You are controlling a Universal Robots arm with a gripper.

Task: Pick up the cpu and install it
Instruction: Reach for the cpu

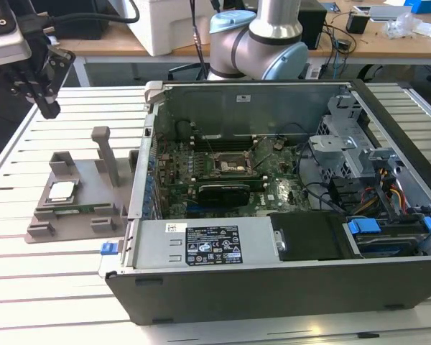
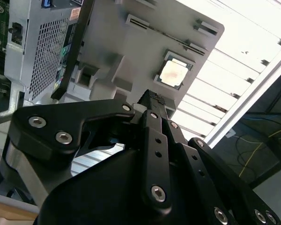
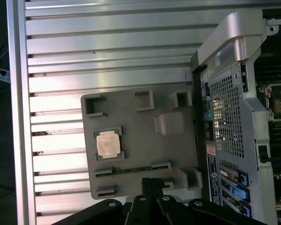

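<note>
The cpu (image 1: 61,191) is a small silvery square lying flat in a recess of the grey holder (image 1: 93,172), at the exterior view's left beside the open computer case. Both wrist views show the cpu (image 2: 173,73) (image 3: 107,143) in its recess, with nothing touching it. My black gripper (image 1: 49,109) hangs in the air above and behind the holder, well apart from the chip. Its fingers (image 2: 154,97) (image 3: 147,182) are shut together and hold nothing. The black socket (image 1: 226,164) sits in the middle of the motherboard inside the case.
A thin green memory stick (image 1: 75,210) lies in a slot of the holder in front of the cpu. A grey post (image 1: 104,151) stands up from the holder. The case wall (image 1: 147,151) rises between holder and motherboard. The slatted table (image 1: 50,287) stretches around them.
</note>
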